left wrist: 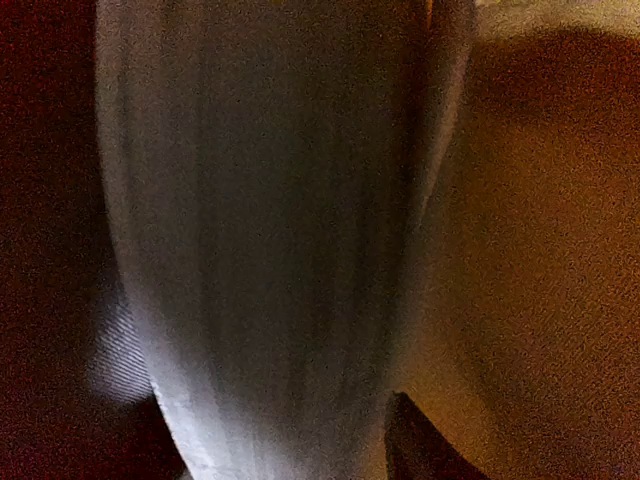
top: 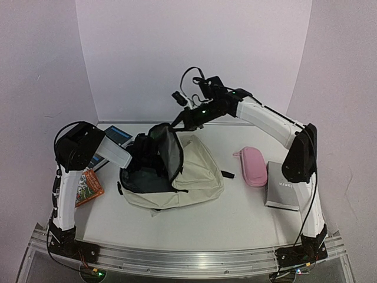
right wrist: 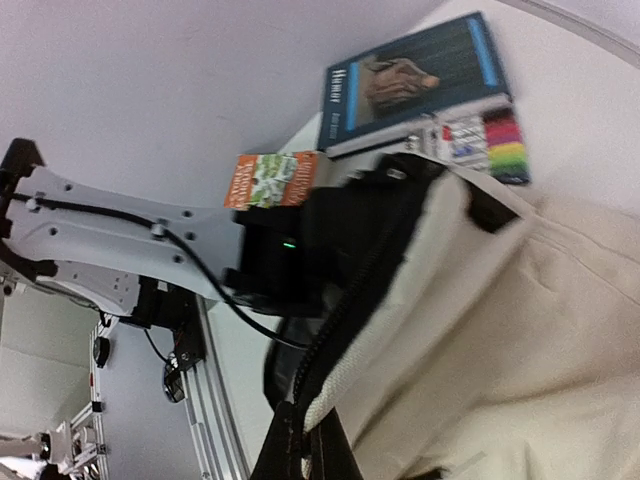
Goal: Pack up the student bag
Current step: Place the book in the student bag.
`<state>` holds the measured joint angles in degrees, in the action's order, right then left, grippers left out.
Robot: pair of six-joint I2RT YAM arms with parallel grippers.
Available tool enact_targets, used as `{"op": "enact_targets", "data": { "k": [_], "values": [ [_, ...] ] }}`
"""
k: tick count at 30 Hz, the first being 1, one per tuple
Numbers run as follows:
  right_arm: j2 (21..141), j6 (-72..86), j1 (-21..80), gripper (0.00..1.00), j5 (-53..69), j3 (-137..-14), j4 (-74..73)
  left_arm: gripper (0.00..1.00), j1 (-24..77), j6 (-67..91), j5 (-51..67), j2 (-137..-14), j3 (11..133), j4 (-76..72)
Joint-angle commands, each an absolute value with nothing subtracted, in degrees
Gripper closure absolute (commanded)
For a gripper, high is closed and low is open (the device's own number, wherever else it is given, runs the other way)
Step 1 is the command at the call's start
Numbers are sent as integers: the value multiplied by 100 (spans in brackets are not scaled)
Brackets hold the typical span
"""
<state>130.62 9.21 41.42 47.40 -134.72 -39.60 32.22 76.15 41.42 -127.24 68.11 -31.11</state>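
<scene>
Top external view has the bag [top: 197, 171] lying left of centre on the table [top: 235, 224], its mouth facing the left arm [top: 112, 152] and its flap [top: 171, 154] standing up with the dark lining showing. The right gripper [top: 177, 122] is pinched onto the top edge of that flap; the right wrist view shows its fingers [right wrist: 290, 455] clamped beside the zipper [right wrist: 350, 300].

The left gripper [top: 140, 156] is down inside the mouth. Its own camera only shows something pale and ribbed right up against the lens, so there's no telling whether it's wide or closed, or what it's carrying.

Looks like a loading step: one arm props the bag open, the other feeds stuff in. To do it well, the right side should hold the flap high and taut so the mouth doesn't sag. The left should go deep along the lining, then back straight out clear of the zipper teeth.

Room is tight at the back. The wall [top: 194, 53] is close behind the right gripper, and a blue book [top: 118, 135] and marker pack [right wrist: 490, 145] sit just beside the opening. An orange book [top: 88, 187] lies near the left edge. The pink pencil case [top: 254, 167] and grey book [top: 283, 187] are well apart on the right. Bare tabletop shows in front.
</scene>
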Motion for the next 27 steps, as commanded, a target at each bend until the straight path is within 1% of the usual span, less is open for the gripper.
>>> {"op": "enact_targets", "data": {
  "k": [1, 2, 3, 5, 8, 9, 11, 14, 16, 18, 20, 22, 24, 27],
  "values": [
    [12005, 1245, 3075, 100, 4177, -12133, -3758, 34, 3180, 7173, 3604, -12270, 6742, -1940],
    [11859, 1211, 2913, 100, 3990, -11740, -3766, 27, 3174, 7090, 3536, -12208, 6764, -1770],
    [11764, 1153, 2789, 100, 3771, -11441, -3780, 24, 3173, 6981, 3495, -12157, 6809, -1598],
    [11615, 993, 2597, 100, 3385, -10786, -3828, 14, 3173, 6773, 3443, -12083, 6935, -1282],
    [11671, 767, 2588, 100, 3187, -10264, -3826, 8, 3180, 6432, 3485, -11977, 7188, -905],
    [11772, 749, 2588, 100, 3147, -10188, -3816, 2, 3186, 6361, 3512, -11917, 7230, -863],
    [12036, 660, 2589, 100, 3051, -10187, -3799, 0, 3203, 6173, 3566, -11708, 7265, -845],
    [12502, 570, 2590, 100, 2930, -10538, -3803, 0, 3208, 5868, 3507, -11359, 7362, -586],
    [12774, 614, 2606, 100, 2965, -10900, -3796, 0, 3208, 5601, 3336, -11164, 7520, -164],
    [13060, 669, 2662, 100, 3014, -11216, -3796, 2, 3208, 5513, 3208, -11105, 7692, 196],
    [13315, 702, 2741, 100, 3031, -11570, -3785, 10, 3194, 5659, 3069, -11192, 7744, 454],
    [13606, 755, 2794, 100, 3001, -11976, -3760, 19, 3183, 6012, 3138, -11272, 7534, 28],
    [13907, 787, 2814, 100, 2902, -12442, -3745, 27, 3188, 6375, 3222, -11305, 7172, -716],
    [14278, 758, 2804, 100, 2622, -13060, -3756, 32, 3186, 6458, 3251, -11288, 7120, -1202]
  ]
}}
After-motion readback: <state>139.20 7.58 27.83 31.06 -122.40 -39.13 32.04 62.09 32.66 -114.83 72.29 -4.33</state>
